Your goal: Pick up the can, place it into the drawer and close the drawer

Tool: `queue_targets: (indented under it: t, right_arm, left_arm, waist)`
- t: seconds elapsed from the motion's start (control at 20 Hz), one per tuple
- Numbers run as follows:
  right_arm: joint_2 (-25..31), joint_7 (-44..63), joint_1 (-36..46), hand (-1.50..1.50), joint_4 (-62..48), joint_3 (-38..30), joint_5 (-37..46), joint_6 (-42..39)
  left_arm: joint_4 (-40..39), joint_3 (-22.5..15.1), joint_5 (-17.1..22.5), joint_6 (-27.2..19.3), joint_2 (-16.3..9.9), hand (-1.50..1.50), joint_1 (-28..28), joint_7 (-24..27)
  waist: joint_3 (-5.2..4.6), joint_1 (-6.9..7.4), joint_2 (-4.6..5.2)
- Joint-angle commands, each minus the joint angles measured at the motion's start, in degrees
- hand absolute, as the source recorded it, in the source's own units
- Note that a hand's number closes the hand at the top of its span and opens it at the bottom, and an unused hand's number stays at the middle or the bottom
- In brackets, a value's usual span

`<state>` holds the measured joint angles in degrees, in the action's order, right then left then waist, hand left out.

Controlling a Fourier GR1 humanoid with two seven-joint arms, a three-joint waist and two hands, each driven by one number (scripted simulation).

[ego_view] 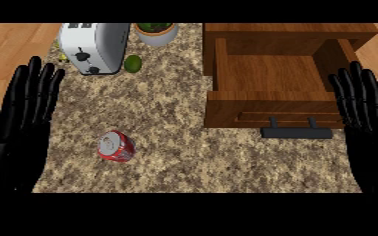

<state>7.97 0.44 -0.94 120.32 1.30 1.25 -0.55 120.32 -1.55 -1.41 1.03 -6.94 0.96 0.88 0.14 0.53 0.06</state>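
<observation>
Speckled counter [184,95] holds the red can [116,146] lying at lower left, well apart from the open drawer [269,72] at upper right, so with your left hand [26,110] and right hand [360,110] both spread and resting at the edges, you judge picking not yet begun: reach for the can first.

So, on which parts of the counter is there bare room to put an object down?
Bare speckled stone counter lies between the red can and the open wooden drawer, and in front of the drawer's black handle. Another free strip runs from the can up to the silver toaster. The far left corner is crowded: toaster, green fruit, white plant pot.
</observation>
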Motion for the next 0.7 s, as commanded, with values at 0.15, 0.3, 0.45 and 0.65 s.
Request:
queue_targets:
  t: [0.15,0.3,0.45,0.65]
  right_arm:
    - [-1.8,-1.3,1.1,-1.5,-0.1,0.5,-0.2,1.0]
    - [-2.6,5.3,-2.4,-1.5,-3.0,0.2,-0.7,2.3]
    - [-2.6,9.4,-4.0,-1.5,-2.3,-0.9,0.0,4.0]
    - [-2.1,10.9,-5.6,-1.5,0.4,-1.9,-1.3,3.6]
  left_arm:
    - [-0.1,-10.8,18.7,22.3,-4.6,-1.5,1.3,3.2]
    - [-3.3,-16.6,19.6,32.2,-13.1,-1.5,-2.1,-2.6]
    - [-3.3,-14.6,27.2,41.5,-20.3,-1.5,-5.7,-1.0]
    - [-9.5,-2.8,37.7,53.6,-30.9,-1.5,-6.0,4.6]
  waist:
    - [-0.42,-2.17,0.18]
    - [-0.31,-3.31,1.05]
    - [-0.36,-1.4,0.2]
    - [-0.27,-0.86,0.03]
